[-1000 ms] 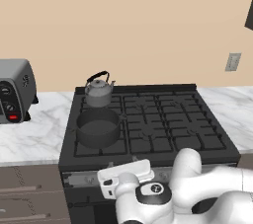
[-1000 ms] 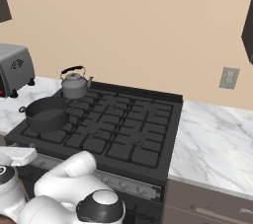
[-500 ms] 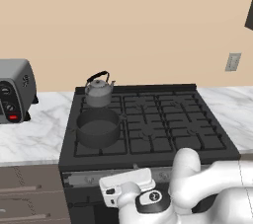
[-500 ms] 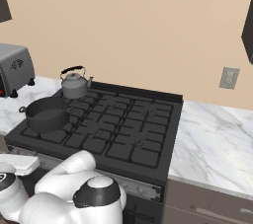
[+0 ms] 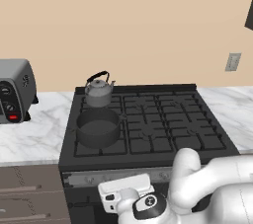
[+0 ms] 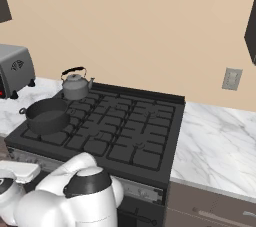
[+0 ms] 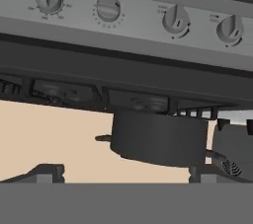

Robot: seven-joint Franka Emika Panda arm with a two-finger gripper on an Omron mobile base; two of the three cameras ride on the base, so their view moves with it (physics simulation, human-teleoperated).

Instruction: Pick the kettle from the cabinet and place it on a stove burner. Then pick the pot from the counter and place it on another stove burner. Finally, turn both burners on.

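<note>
The kettle [image 5: 98,91] was seen seated on the rear burner at the stove's left side, and the pot [image 5: 98,128] was parked on the grate just in front of it, nearer the control panel, so both carrying steps were judged complete and only the lighting of the burners [image 5: 148,124] was left. The two vessels were kept close together along that left column, probably because it lies nearest the counter [image 5: 29,136] from which the pot was to be taken; whether they touched could not be told. The arm was folded low before the stove's front edge, and the end effector was aimed at the knobs [image 7: 107,8], four of which were lined up along the panel in the hand view, with the pot [image 7: 158,138] showing upside down beyond it. The end effector was held with its fingers fully apart and nothing between them, a stance judged right for straddling a knob. Room was tight there: the panel sits just under the stovetop lip, so a level approach would be wanted. The burners to the right of the pot were left bare, and the toaster oven [image 5: 15,90] stood well apart on the counter.
</note>
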